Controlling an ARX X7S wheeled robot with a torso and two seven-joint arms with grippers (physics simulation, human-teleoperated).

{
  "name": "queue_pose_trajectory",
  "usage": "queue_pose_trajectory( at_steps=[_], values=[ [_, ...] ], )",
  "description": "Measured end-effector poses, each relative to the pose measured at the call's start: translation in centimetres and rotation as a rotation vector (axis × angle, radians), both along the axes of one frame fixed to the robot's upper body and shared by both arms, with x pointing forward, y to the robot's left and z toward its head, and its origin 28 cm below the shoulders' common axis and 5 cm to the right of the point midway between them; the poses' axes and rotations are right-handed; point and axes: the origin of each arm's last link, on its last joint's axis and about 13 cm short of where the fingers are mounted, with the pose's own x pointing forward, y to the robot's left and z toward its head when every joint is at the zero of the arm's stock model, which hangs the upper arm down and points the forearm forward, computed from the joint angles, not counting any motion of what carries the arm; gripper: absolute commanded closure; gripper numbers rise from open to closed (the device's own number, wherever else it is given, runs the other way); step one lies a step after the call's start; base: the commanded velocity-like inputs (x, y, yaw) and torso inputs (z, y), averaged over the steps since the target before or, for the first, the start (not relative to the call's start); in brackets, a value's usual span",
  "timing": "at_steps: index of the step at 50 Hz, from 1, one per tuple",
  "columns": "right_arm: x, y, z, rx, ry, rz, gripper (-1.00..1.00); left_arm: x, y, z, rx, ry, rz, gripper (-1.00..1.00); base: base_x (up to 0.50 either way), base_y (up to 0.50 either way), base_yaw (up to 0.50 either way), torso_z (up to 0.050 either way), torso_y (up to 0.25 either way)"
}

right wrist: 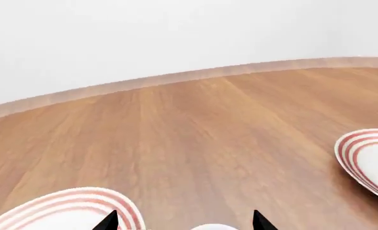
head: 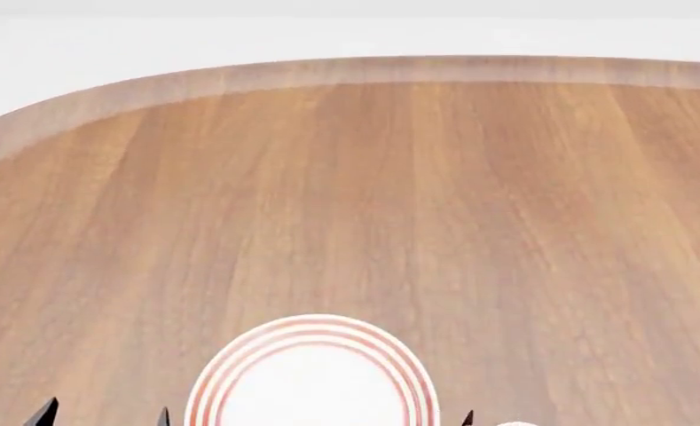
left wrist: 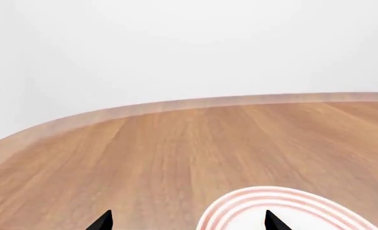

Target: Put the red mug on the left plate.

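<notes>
Left pincer is released in the left wrist view: only its two black fingertips show, well apart, with wood and part of the left plate between them. Just beside the right-hand tip lies the left plate, a round white plate with thin red rings around its rim, cut off by the picture's edge. Beyond it the brown wood-grain surface runs to a rounded far-left corner with a paler edge band, and a plain white wall rises behind.

From the head view, the left plate sits flat at the near middle of the surface, between the two arms. Black tips of the left pincer stand to its left, apart from it. One black tip of the right pincer shows to the plate's right, and just beside that tip is a pale rounded sliver; what it is cannot be told.

Seen from the right wrist view, the right pincer is released too, its tips spread wide. The pale sliver lies low between them; contact cannot be judged. The left plate is near on the left, and a second identical red-ringed white plate lies well apart on the right.

Where the red mug stands cannot be told.
</notes>
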Motion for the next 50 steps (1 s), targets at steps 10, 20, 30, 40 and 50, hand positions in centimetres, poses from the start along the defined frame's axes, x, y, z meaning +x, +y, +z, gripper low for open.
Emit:
queue_pose_trajectory(
  at_steps=[10,20,30,40,50],
  values=[
    [-0.4,-0.4,1.1,0.075,0.044,-0.223,-1.00,0.0,0.2,0.1,-0.004,-0.002,0.005,-1.00,0.00,0.00,0.00,0.000,0.000],
    [-0.9,-1.0,1.7,0.169,0.079,-0.384,-1.00,0.0,0.3,0.1,-0.008,-0.001,0.010,-1.00,0.00,0.00,0.00,0.000,0.000],
    [-1.7,-1.3,2.2,0.277,0.115,-0.478,-1.00,0.0,0.3,0.0,-0.009,0.000,0.012,-1.00,0.00,0.00,0.00,0.000,0.000],
    [-1.7,-1.5,2.6,0.351,0.142,-0.541,-1.00,0.0,0.3,0.0,-0.009,0.001,0.010,-1.00,0.00,0.00,0.00,0.000,0.000],
    [-0.2,-2.0,3.2,0.395,0.157,-0.603,-1.00,0.0,0.2,0.0,-0.008,0.004,0.007,-1.00,0.00,0.00,0.00,0.000,0.000]
  ],
)
